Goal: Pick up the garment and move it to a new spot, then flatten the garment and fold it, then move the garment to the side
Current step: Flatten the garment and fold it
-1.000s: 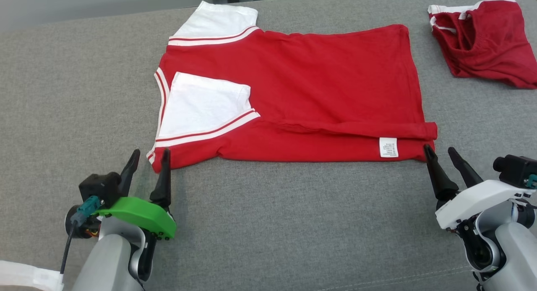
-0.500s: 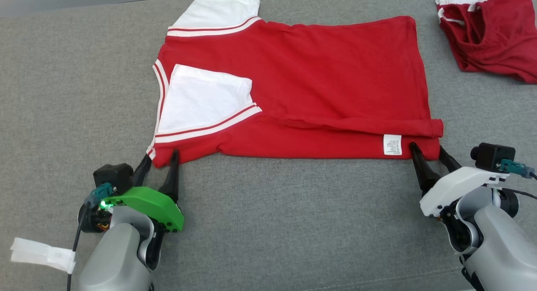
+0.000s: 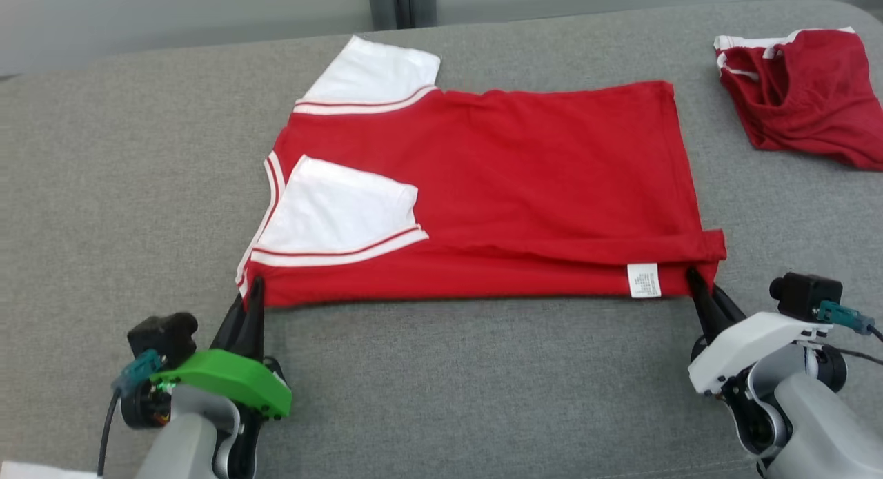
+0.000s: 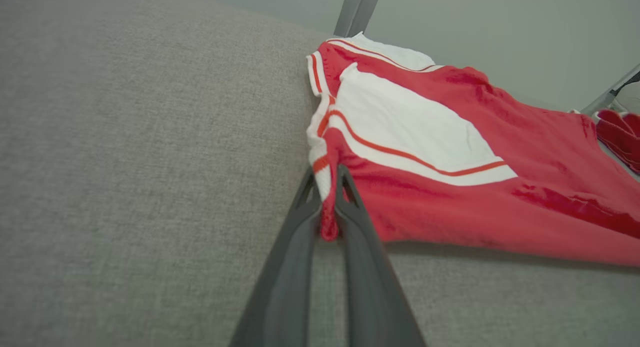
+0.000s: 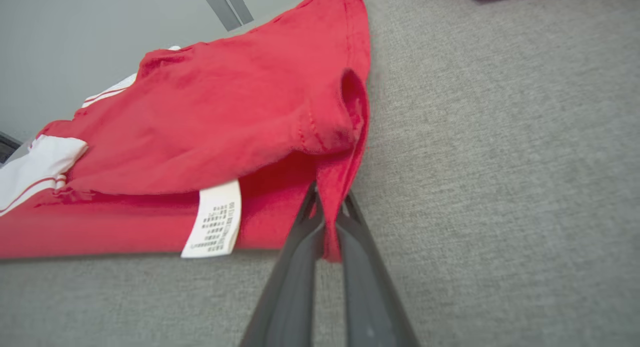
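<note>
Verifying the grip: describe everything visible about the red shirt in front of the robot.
The shirt is red knit fabric with white, stripe-edged sleeves and a white label near the hem. It lies partly folded on grey upholstery, with the near sleeve turned over the body. The left end effector pinches its near left corner, the right end effector its near right corner.

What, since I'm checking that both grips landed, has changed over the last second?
Both grippers advanced to the near edge of the red T-shirt and closed on it: the left gripper on the striped-trim corner, the right gripper on the hem corner beside the care label. The T-shirt lies spread on the grey cushion as before, and the other red garment stays far right.
</note>
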Available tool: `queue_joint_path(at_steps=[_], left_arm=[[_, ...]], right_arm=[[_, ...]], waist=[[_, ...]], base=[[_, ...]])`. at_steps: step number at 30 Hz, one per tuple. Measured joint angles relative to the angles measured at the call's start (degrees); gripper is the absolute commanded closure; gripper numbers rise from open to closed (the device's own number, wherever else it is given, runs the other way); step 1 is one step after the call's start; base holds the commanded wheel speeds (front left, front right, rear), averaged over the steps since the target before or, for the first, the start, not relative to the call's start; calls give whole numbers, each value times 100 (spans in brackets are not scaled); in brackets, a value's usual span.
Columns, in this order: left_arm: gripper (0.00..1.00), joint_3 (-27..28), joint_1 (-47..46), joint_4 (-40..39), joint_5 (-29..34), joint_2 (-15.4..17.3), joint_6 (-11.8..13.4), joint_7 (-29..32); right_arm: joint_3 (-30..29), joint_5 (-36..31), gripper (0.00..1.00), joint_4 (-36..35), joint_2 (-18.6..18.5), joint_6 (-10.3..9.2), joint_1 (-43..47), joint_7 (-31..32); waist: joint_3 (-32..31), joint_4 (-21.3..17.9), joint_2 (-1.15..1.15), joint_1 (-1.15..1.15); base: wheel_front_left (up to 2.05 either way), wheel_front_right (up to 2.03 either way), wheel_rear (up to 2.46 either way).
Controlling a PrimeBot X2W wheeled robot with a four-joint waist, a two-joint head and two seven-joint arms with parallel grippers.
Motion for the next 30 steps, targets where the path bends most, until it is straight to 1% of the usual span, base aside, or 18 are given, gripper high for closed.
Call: queue_joint_path(at_steps=[4, 8, 13, 14, 15, 16, 17, 19, 23, 26, 30], left_arm=[[100, 277, 719, -604, 107, -93, 3, -1], [100, 367, 1368, -1012, 200, -267, 52, -1], [100, 383, 1747, -1203, 379, -361, 70, -1], [100, 380, 1794, -1203, 417, -376, 83, -1], [86, 382, 1822, -1196, 439, -387, 97, -1], [24, 392, 1830, -1203, 497, -396, 126, -1], [0, 403, 1830, -1220, 544, -401, 144, -1], [0, 431, 1830, -1252, 704, -399, 170, -1], [0, 582, 1828, -1468, 726, -446, 168, -2], [0, 722, 1818, -1659, 827, -474, 167, -2], [0, 994, 1799, -2035, 1191, -487, 176, -2]], right_arm=[[10, 87, 100, -332, -149, 3, 474, 2], [-111, 145, 100, -687, -269, 2, 984, 201], [-466, 207, 100, -1022, -243, 3, 1489, 431], [-519, 182, 97, -1071, -221, 3, 1571, 463], [-572, 142, 55, -1106, -189, 3, 1625, 466], [-660, 109, 0, -1136, -133, 3, 1656, 466], [-715, 76, 0, -1151, -90, 2, 1673, 466], [-826, -109, 0, -1204, -32, 1, 1701, 455], [-1028, -352, 0, -1351, 115, 1, 1706, 366], [-1214, -588, 0, -1475, 207, 1, 1703, 200], [-1361, -1038, 0, -1739, 320, 1, 1691, -111]], waist=[[-218, 94, 0, 0], [-358, 219, 0, 0], [-445, 351, 0, 0], [-458, 367, 0, 0], [-470, 378, 0, 0], [-484, 380, 0, 0], [-497, 380, 0, 0], [-533, 377, 0, 0], [-585, 347, 0, 0], [-645, 326, 0, 0], [-739, 292, 0, 0]], base=[[0, 0, 0], [0, 0, 0], [0, 0, 0], [0, 0, 0], [0, 0, 0], [0, 0, 0], [0, 0, 0], [0, 0, 0], [0, 0, 0], [0, 0, 0], [0, 0, 0]])
